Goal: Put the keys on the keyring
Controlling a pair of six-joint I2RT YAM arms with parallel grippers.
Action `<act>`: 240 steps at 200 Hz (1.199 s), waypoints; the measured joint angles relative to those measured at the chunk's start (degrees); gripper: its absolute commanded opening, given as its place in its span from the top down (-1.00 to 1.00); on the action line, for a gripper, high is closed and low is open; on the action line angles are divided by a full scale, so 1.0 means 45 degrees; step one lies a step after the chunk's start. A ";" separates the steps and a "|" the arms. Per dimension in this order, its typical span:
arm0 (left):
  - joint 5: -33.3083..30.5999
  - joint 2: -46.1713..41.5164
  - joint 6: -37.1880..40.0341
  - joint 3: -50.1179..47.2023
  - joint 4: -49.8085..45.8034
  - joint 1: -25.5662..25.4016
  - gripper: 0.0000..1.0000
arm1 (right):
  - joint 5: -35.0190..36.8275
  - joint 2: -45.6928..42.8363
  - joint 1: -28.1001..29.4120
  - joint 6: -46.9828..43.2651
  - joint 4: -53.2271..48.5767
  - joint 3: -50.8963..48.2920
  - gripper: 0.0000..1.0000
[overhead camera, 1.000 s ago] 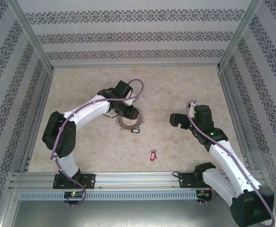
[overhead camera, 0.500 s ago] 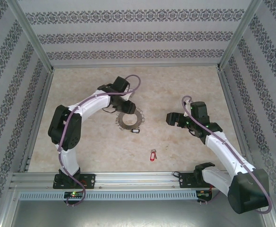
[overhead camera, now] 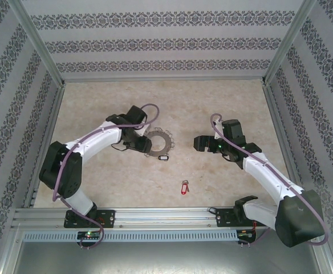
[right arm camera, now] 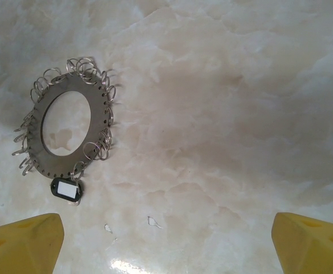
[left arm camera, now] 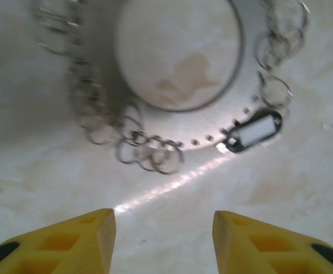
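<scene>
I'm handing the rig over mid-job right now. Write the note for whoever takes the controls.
Left hand: open, empty, low over the table, pointing at the keyring from just short of it.
Right hand: open wide, empty, right of the ring, facing it.
Keyring: flat on the table, with small wire loops around its rim. A black tag with a white label sits at its edge, seemingly on a loop.
Red key tag: loose on the table, apart from the ring, nearer the arm bases.
Done: nothing with the red tag yet.
Left: pick up the red tag and hook it onto the ring.
</scene>
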 measured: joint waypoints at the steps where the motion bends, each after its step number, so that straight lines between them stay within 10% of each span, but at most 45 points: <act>1: 0.0000 0.0000 0.0010 -0.0005 -0.0005 -0.0034 0.07 | 0.0000 0.0000 0.0000 0.0000 0.0005 0.0000 -0.87; 96: -0.0160 0.2336 0.1001 0.1885 0.0520 -0.2137 0.13 | 0.0034 -0.0738 0.0000 0.0325 0.0087 -0.0534 -0.89; 240: -0.0325 0.5489 0.3594 0.4619 0.0685 -0.2142 0.19 | 0.0121 -0.1831 -0.0267 0.0500 -0.0194 -0.0845 -0.92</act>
